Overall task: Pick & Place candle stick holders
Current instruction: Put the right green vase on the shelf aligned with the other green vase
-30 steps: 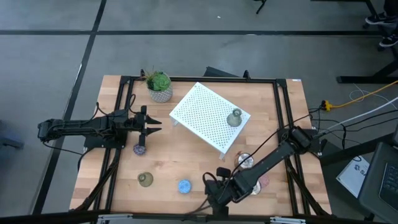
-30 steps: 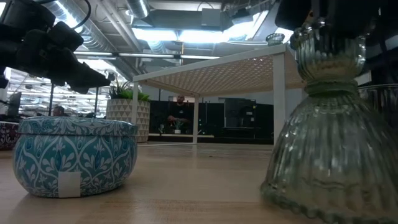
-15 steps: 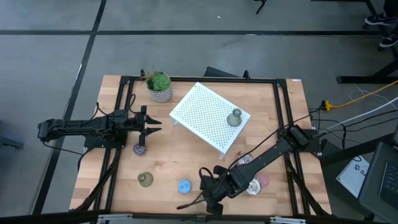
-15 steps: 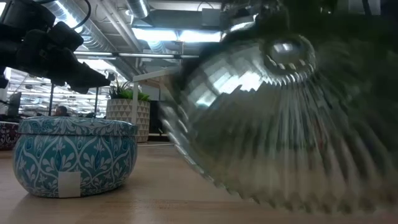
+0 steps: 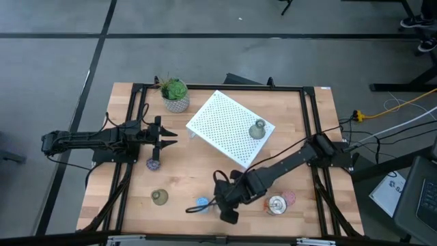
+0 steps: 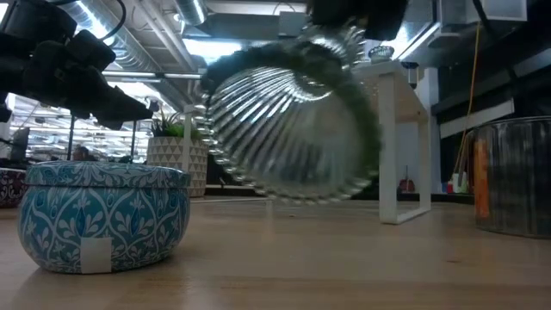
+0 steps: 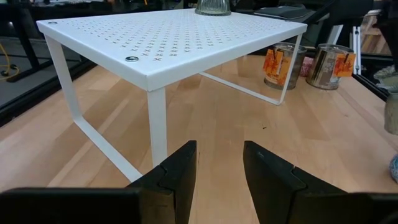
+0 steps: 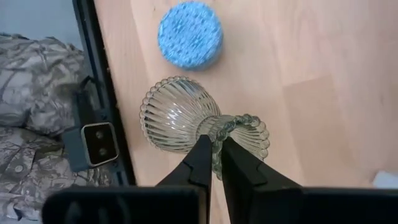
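Note:
My right gripper (image 8: 214,163) is shut on a ribbed olive-green glass bell-shaped holder (image 8: 177,115), which also shows in the low view (image 6: 288,129); the gripper is near the table's front edge (image 5: 224,199). A blue holder (image 5: 202,203) stands beside it on its base. Another olive holder (image 5: 160,197) and a purple one (image 5: 153,164) stand on the table at the left. A third olive holder (image 5: 257,129) stands on the white stand (image 5: 225,123). A silver holder (image 5: 276,204) and a pink one (image 5: 289,197) stand at the front right. My left gripper (image 5: 171,134) is open and empty above the purple holder. My right gripper pinches the holder's beaded cup rim (image 8: 249,134) between its two fingers (image 8: 200,155). The fingers come from above and grip over the rim. The holder is lifted clear of the table and tipped onto its side.
The white perforated stand fills the table's middle toward the far side, and a potted plant (image 5: 175,94) stands at the far left. Black frame rails (image 5: 130,171) run along both sides. Bare wood lies between the stand and the front edge.
My right gripper has gone up and toward the table's left with the olive holder. The holder stood upright on the table a second ago. Now it is lifted clear and tipped onto its side.

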